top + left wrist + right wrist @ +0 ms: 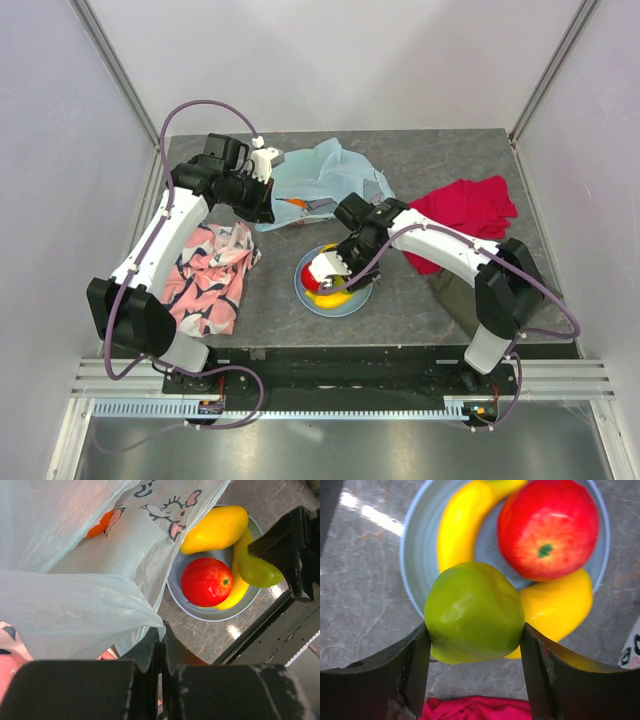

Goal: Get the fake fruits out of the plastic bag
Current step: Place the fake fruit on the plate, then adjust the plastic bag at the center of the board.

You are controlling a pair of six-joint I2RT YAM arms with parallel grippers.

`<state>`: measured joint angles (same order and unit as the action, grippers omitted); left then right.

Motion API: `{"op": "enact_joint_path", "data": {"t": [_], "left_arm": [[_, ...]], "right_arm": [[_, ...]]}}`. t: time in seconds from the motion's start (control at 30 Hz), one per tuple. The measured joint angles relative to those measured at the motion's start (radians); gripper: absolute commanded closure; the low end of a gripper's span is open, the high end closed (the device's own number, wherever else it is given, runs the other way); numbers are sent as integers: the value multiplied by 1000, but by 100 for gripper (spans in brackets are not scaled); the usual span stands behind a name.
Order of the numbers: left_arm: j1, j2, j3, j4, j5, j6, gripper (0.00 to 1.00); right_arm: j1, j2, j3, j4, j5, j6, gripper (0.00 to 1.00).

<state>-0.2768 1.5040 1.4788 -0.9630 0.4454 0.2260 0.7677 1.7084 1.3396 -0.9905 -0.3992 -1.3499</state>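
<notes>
Grey stone-look table [430, 160] inside white walls, and the unloading is well under way. On the blue plate [345, 311] a red apple [547, 527], a banana [462, 520] and another yellow fruit [560, 605] are already out and lying together. The green pear [472, 612] is next: the right gripper [474, 630] has it clamped between both fingers, above the right part of the plate, so by the look of it only the release is left for this one. There is more to do, since an orange [97, 525] shows through the thin bag [320, 180] at the back of the table. The left gripper [160, 642] is pinched shut on the bag's crinkled edge. That arm stretches up the left side with its wrist turned in, while the right arm bends in low over the plate.
</notes>
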Motion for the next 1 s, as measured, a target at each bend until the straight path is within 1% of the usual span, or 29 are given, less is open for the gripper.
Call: {"op": "enact_joint_path", "data": {"t": [0.03, 0.17, 0.23, 0.27, 0.53, 0.67, 0.7, 0.83, 0.87, 0.9, 0.97, 1.0], "left_arm": [[0, -1, 0, 0, 0, 0, 99], [0, -2, 0, 0, 0, 0, 98], [0, -2, 0, 0, 0, 0, 98], [0, -2, 0, 0, 0, 0, 98], [0, -2, -1, 0, 1, 1, 98], [0, -2, -1, 0, 1, 0, 98], [0, -2, -1, 0, 2, 0, 98], [0, -11, -1, -8, 11, 0, 98], [0, -18, -1, -15, 16, 0, 98], [0, -28, -2, -23, 31, 0, 98], [0, -55, -7, -41, 63, 0, 98], [0, -70, -8, -55, 82, 1, 98]], "right_arm": [[-5, 11, 16, 4, 3, 4, 55], [-13, 43, 39, 29, 10, 11, 39], [-13, 50, 39, 35, 10, 16, 33], [-13, 51, 39, 38, 11, 18, 2], [-17, 44, 35, 48, 41, 29, 2], [-45, -6, 48, 37, 40, 44, 2], [-55, -16, 65, 26, 38, 50, 2], [-120, -23, 242, 11, 8, 108, 3], [-135, -23, 289, 21, -2, 133, 6], [-150, -23, 328, 39, -14, 171, 14], [-175, -22, 371, 103, -34, 252, 23], [-183, -19, 374, 139, -43, 293, 34]]}}
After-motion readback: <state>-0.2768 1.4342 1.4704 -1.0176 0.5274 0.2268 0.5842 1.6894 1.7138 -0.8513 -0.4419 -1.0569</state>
